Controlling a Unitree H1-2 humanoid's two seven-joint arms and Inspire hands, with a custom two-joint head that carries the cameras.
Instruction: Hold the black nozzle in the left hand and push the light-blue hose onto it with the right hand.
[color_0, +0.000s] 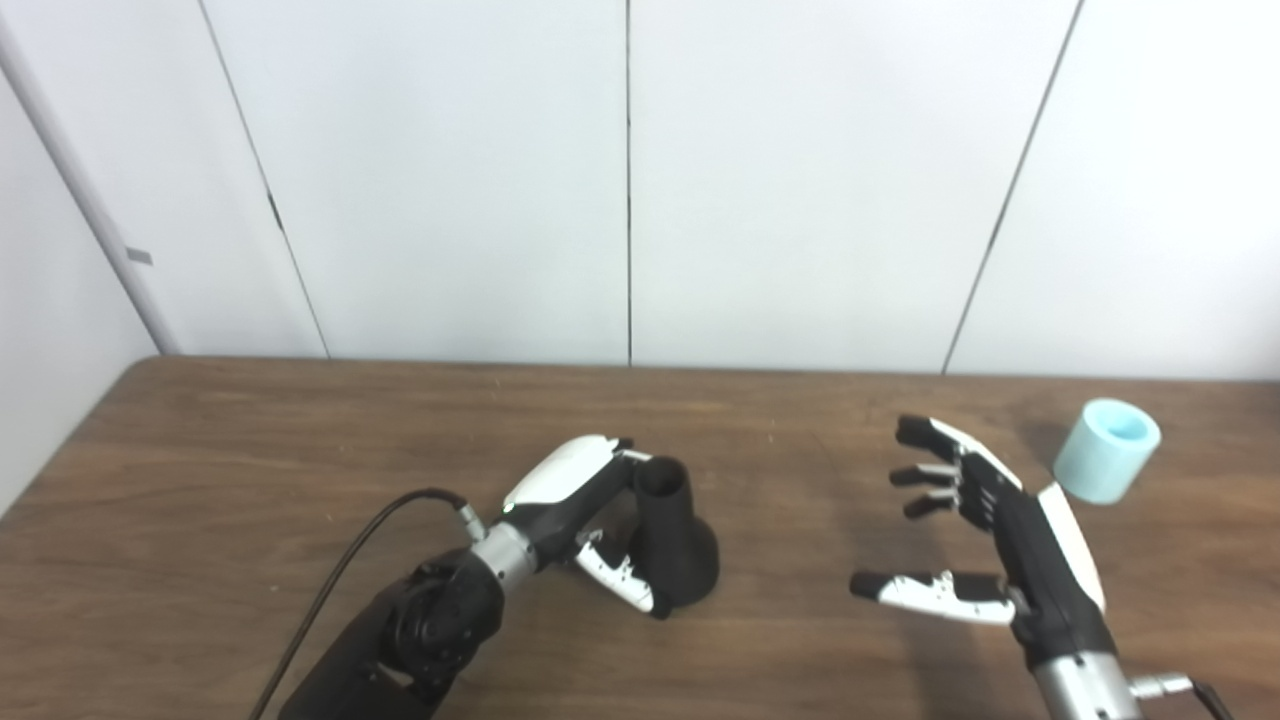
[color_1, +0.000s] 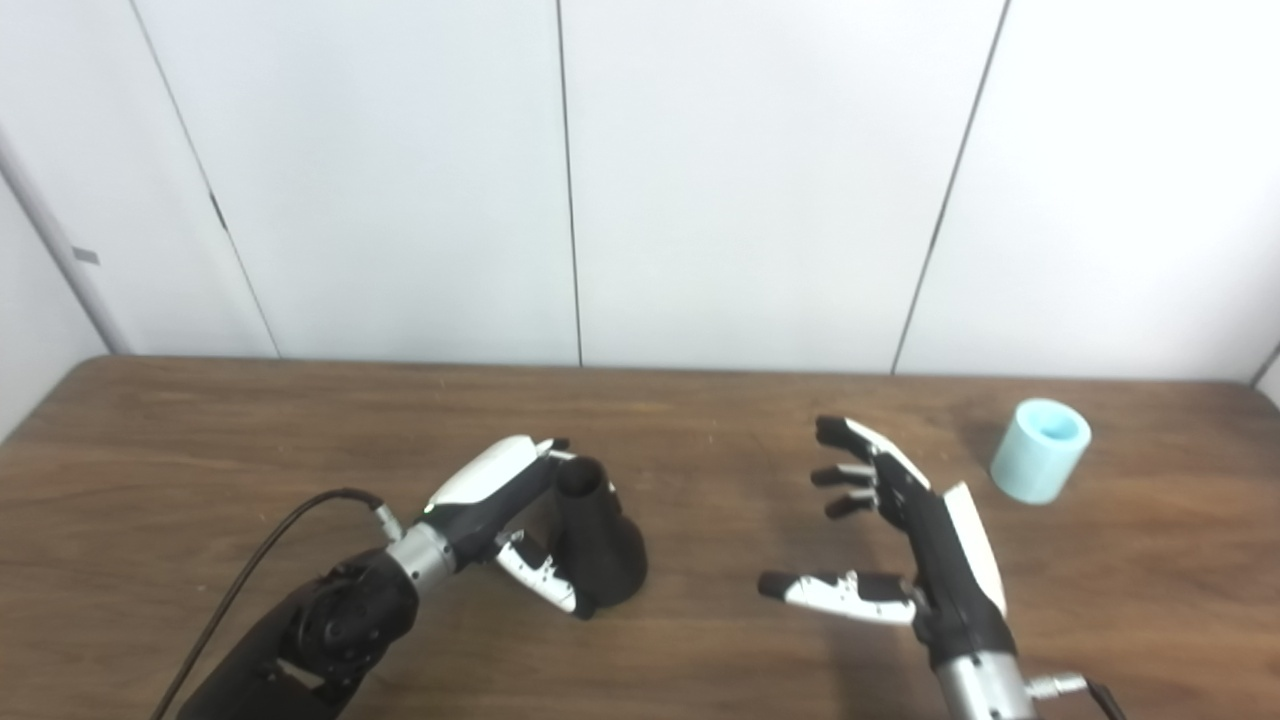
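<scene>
Nozzle (color_0: 672, 540) stands mid-bench, upright, with the left hand (color_0: 585, 515) curling around it, grip unconfirmed, so close firmly before lifting, while the right hand (color_0: 985, 540), spread and empty, turns toward the hose (color_0: 1106, 450) near the bench's right edge.

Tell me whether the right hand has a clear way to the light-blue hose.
Probably yes. The right hand is open and holds nothing, and only bare table shows between it and the light-blue hose just beyond it to the right.
</scene>
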